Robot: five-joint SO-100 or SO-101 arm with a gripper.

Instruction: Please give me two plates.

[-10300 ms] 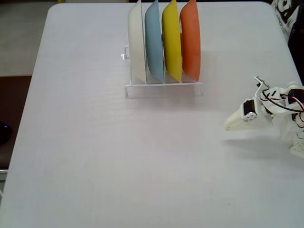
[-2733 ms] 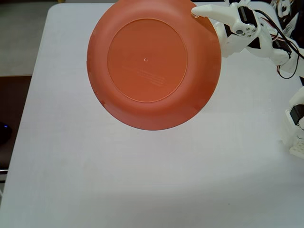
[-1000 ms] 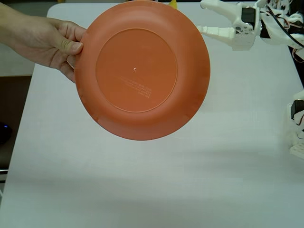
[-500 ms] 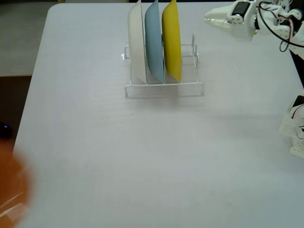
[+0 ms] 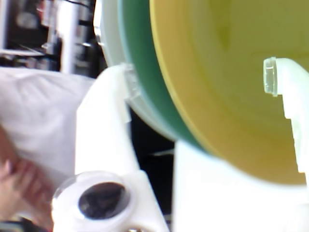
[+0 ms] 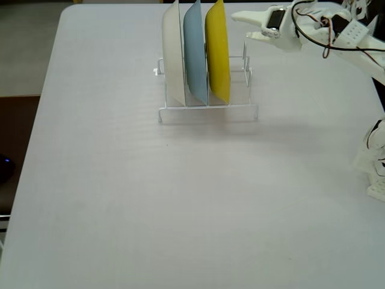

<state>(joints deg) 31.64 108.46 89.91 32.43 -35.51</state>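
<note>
The yellow plate (image 6: pixel 218 51) stands upright in the rightmost filled slot of a white wire rack (image 6: pixel 207 109). My gripper (image 6: pixel 240 25) hovers just right of the plate's upper rim, open, fingers pointing left at it. In the wrist view the yellow plate (image 5: pixel 227 87) fills the space between my spread fingers (image 5: pixel 104 125), and my gripper (image 5: pixel 193 72) holds nothing. The orange plate is out of view.
A cream-white plate (image 6: pixel 173 54) and a light blue plate (image 6: pixel 195 51) stand left of the yellow one. The rack's rightmost slot is vacant. The white table (image 6: pixel 180 198) stretches in front. My arm's base (image 6: pixel 376 162) sits at the right edge. A hand (image 5: pixel 12 186) shows at the wrist view's lower left.
A person's hand took the orange plate and carried it off to the lower left, out of view. My open gripper has moved left, toward the yellow plate's top.
</note>
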